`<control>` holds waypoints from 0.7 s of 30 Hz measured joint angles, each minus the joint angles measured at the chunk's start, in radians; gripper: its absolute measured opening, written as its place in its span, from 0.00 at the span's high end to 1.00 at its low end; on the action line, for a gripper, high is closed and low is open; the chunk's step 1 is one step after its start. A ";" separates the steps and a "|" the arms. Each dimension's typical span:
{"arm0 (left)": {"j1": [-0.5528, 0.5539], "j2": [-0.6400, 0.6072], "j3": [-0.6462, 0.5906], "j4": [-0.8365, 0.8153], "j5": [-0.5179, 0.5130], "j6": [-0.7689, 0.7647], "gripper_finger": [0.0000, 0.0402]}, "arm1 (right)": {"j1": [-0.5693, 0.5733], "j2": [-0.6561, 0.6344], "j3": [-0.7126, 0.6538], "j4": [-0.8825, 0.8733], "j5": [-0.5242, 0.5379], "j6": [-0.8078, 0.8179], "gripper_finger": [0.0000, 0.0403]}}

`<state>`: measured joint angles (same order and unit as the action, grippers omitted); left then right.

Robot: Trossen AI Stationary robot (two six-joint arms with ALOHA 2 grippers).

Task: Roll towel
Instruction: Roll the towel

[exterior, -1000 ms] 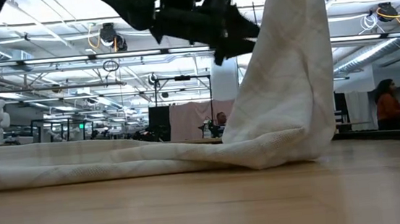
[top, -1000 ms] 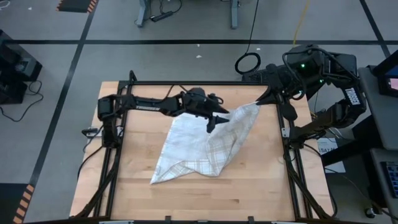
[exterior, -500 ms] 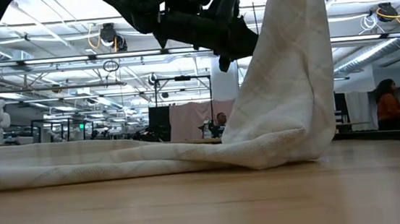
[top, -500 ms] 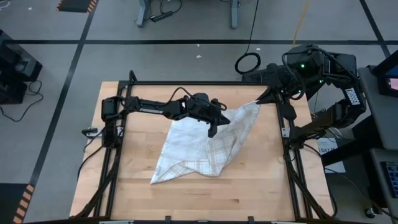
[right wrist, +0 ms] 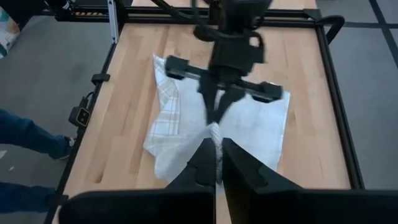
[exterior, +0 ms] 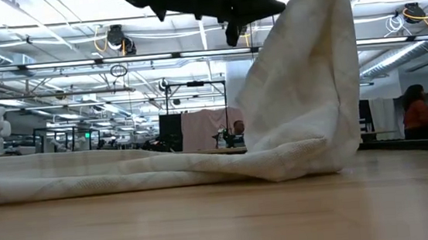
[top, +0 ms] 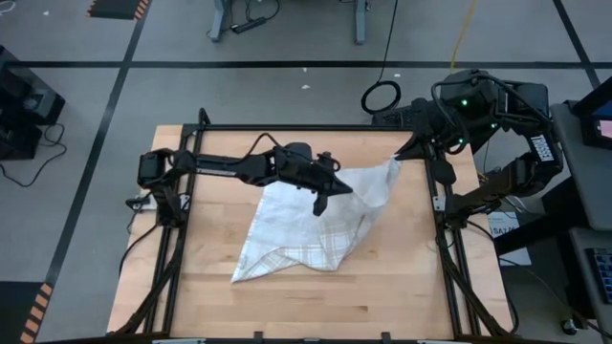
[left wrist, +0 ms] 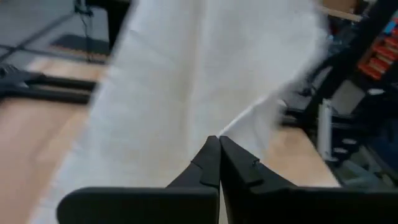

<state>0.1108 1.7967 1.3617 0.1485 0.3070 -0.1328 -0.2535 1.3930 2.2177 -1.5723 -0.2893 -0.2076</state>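
Both grippers' fingers clamped on towel (top: 316, 225), left gripper (top: 321, 204) mid-edge, right gripper (top: 395, 156) at corner.

Overhead, table-level and two wrist cameras share the towel (top: 316, 215).

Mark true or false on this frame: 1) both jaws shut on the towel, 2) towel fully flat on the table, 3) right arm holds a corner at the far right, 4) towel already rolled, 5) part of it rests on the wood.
1) True: the left gripper and the right gripper are both shut on the towel.
2) False: its far part is lifted, hanging between the two grippers.
3) True: the right gripper holds the far right corner.
4) False: it lies loose and crumpled, no roll formed.
5) True: the near part rests on the table.
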 joint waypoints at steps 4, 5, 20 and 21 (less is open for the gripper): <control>-0.050 -0.021 -0.003 -0.053 -0.002 -0.092 1.00 | 0.000 0.000 0.000 0.000 0.052 -0.015 1.00; -0.068 -0.031 -0.004 -0.059 -0.001 -0.113 1.00 | 0.000 0.000 0.000 0.000 0.077 -0.014 1.00; -0.346 -0.148 0.060 -0.142 -0.482 -0.317 1.00 | 0.000 0.014 0.000 0.042 0.056 -0.055 1.00; -0.341 -0.149 0.057 -0.207 -0.552 -0.337 0.99 | 0.000 0.015 0.000 0.043 0.034 -0.063 1.00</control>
<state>-0.2299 1.6477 1.4190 -0.0586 -0.2451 -0.4695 -0.2539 1.4078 2.2177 -1.5296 -0.2554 -0.2704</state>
